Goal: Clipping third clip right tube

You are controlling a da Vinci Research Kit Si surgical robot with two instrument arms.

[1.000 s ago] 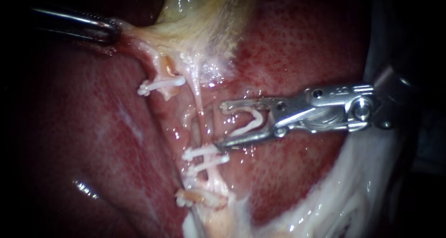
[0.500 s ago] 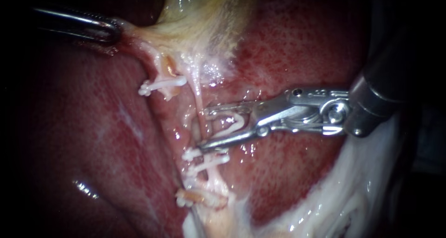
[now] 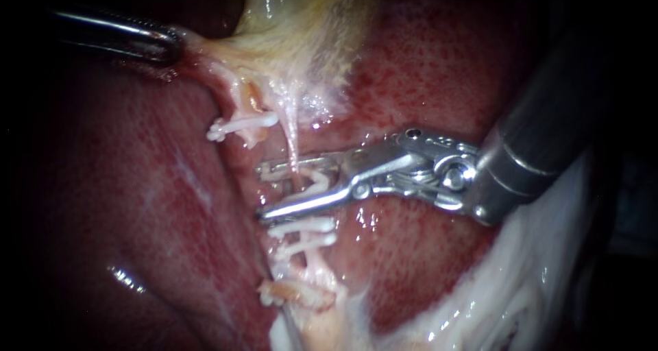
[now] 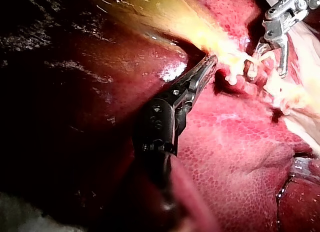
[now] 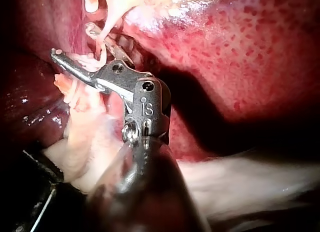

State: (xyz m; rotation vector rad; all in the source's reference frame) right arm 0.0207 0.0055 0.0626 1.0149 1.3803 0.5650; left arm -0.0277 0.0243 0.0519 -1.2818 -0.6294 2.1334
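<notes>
Centre frame: right instrument jaws wide, carrying open white clip, astride right tube just above two fitted clips. Upper left: left instrument jaws clamped on gallbladder edge.

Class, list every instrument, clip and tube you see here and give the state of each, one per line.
left instrument: shut on the gallbladder edge.
right instrument: spread wide astride the right tube, holding the new clip from both sides.
new clip: unclosed, legs apart.
right tube: uncut, stretched thin.
two lower clips: closed across the right tube.
upper left clip: closed on the other tube.
</notes>
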